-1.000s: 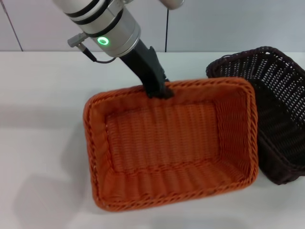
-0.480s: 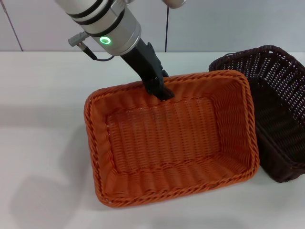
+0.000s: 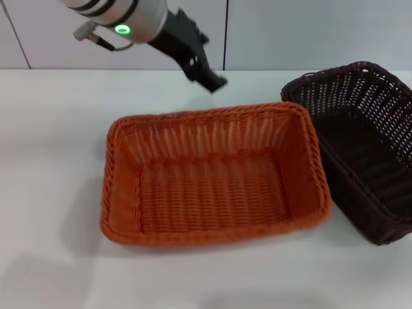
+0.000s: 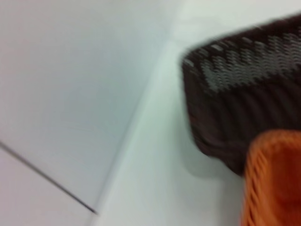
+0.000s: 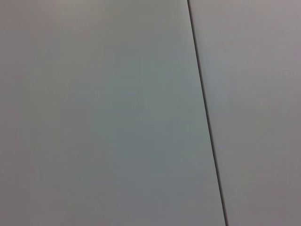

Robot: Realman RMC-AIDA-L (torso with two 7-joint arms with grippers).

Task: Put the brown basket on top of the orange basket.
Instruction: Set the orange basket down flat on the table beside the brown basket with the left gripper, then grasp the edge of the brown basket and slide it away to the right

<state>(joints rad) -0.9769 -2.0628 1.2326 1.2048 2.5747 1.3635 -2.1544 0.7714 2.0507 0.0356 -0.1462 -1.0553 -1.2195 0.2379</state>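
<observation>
Jaws of left gripper (image 3: 215,84) off the rim now, spread unclear, raised behind bright orange basket (image 3: 212,177), still settling beside brown basket (image 3: 360,145).

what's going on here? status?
The left gripper is lifted above the table, behind the orange basket, holding nothing. The orange basket is still settling onto the table, with the brown basket beside it on the robot's right, their rims close or touching. The brown basket is not on the orange one yet. The right arm is out of sight; its wrist camera shows only a wall.
</observation>
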